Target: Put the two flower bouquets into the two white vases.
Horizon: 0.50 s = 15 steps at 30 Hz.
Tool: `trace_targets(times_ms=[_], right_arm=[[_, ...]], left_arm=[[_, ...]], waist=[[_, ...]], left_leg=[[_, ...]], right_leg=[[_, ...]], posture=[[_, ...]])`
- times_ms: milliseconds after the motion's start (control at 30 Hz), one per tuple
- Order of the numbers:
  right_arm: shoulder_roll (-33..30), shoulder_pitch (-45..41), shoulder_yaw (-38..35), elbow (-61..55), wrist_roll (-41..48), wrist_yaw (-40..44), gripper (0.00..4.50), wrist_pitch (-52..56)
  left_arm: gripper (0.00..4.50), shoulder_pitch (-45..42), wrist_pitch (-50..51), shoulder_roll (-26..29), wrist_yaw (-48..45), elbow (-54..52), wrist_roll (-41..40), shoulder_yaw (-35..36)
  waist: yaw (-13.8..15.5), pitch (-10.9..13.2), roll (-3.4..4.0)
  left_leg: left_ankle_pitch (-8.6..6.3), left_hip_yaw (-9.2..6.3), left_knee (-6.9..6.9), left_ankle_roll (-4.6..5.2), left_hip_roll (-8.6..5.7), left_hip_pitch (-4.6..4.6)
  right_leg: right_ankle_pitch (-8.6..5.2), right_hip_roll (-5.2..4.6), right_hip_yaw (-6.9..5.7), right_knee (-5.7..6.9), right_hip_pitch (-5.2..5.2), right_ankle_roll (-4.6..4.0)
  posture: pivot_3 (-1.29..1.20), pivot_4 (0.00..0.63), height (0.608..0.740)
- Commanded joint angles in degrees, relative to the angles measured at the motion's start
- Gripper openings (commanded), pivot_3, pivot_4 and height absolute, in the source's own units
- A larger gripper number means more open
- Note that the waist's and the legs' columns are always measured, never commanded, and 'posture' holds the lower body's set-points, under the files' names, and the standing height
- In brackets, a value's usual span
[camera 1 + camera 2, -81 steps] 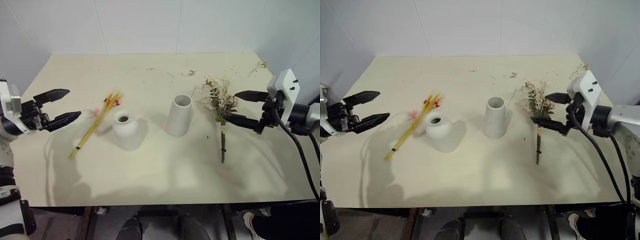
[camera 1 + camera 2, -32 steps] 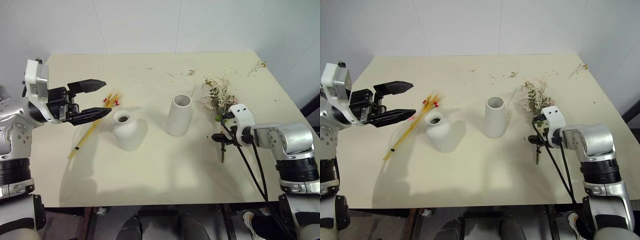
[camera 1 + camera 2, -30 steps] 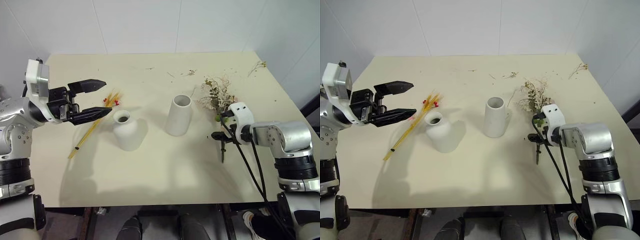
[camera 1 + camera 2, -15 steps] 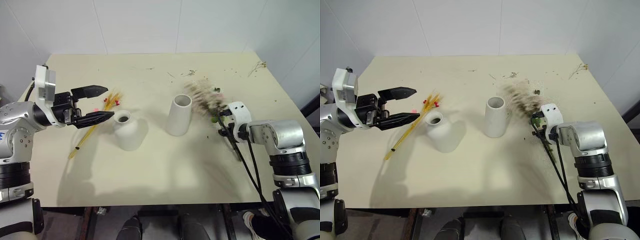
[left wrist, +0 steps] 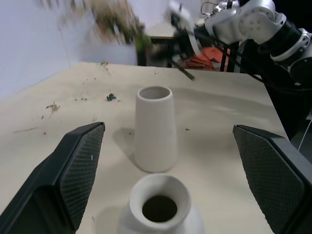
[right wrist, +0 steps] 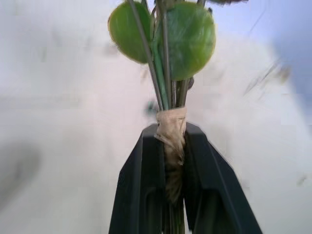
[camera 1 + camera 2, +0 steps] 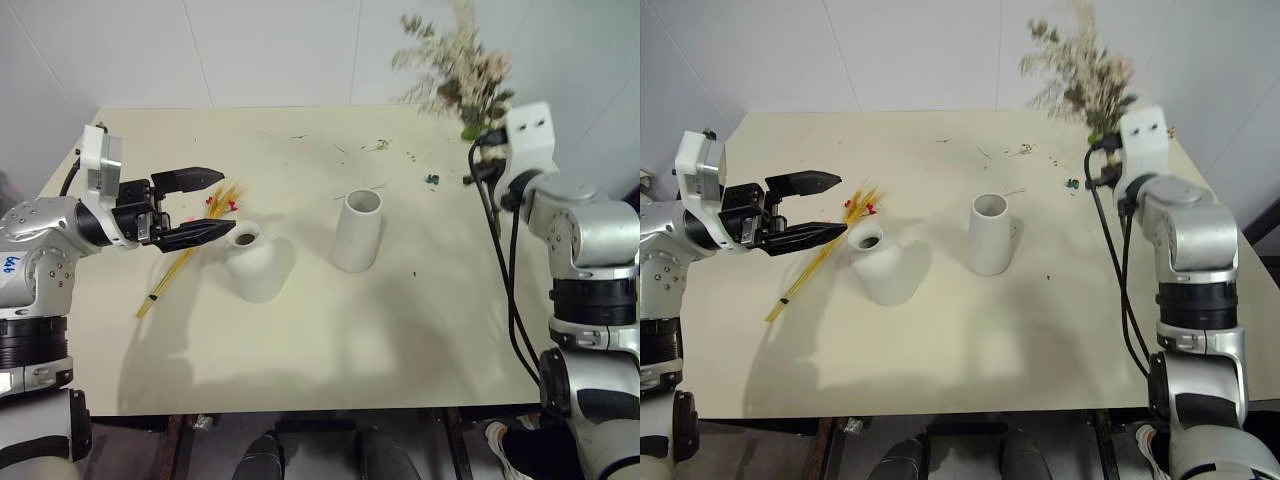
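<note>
The right claw (image 6: 168, 161) is pressed together on the taped stems of the bushy bouquet (image 7: 455, 75), just below two round green leaves. It holds the bouquet in the air above the far right corner of the table (image 7: 330, 330), and the flower heads stand up over the claw against the white wall. The stems hang down behind the claw.

Down and toward the middle of the table from this claw stands the taller white vase (image 7: 357, 231), upright and with its wide mouth free. Some small plant scraps (image 7: 431, 179) lie on the table between the claw and this vase.

The left claw (image 7: 200, 205) is spread wide and holds nothing. It hovers level above the table. Just beside its fingertips stands the shorter bell-shaped vase (image 7: 253, 262), with its narrow neck open. Under this claw lies the slim straw bundle (image 7: 190, 252), flat on the table, with its red and pink blossoms near the short vase.

I judge that the step in hand is to carry the bushy bouquet to a vase; no bouquet is in a vase yet. The next move calls for bringing the stem ends over the mouth of the taller vase, keeping the bouquet upright, and lowering it in before the claw lets go. The straw bundle still needs to be picked up.
</note>
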Motion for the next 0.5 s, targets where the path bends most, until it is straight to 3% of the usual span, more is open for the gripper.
trace_targets(times_ms=[33, 267, 500], right_arm=[[2.6, -4.3, -2.6, -1.2, -0.9, -2.3, 0.12, -12.5], [11.8, -6.3, -2.6, -9.5, 5.8, 1.7, 0.12, -21.6], [22.5, -0.9, -1.8, -21.6, 15.9, 2.2, 0.12, -18.8]], left_arm=[[4.50, -1.2, -0.9, -0.1, -0.8, 0.3, 0.2, 0.1], [4.50, -1.6, -1.6, -0.2, -1.7, 1.2, 0.3, 0.0], [4.50, -2.1, -2.1, -0.2, -2.0, 1.7, 0.5, -0.3]], waist=[[-0.1, 0.0, 0.00], [-0.3, 0.0, 0.00], [0.0, 0.0, 0.00]], left_leg=[[0.00, 0.02, -0.01, 0.00, 0.00, -0.01], [0.01, 0.07, -0.12, -0.01, 0.03, 0.00], [0.03, 0.05, -0.07, -0.04, 0.05, 0.00]], right_leg=[[0.00, 0.00, 0.02, -0.01, -0.02, 0.00], [-0.01, 0.01, 0.05, 0.00, -0.08, 0.01], [-0.01, 0.00, 0.04, 0.06, -0.07, 0.01]], posture=[[0.00, 0.150, 0.740], [0.00, 0.150, 0.740], [0.00, 0.150, 0.740]])
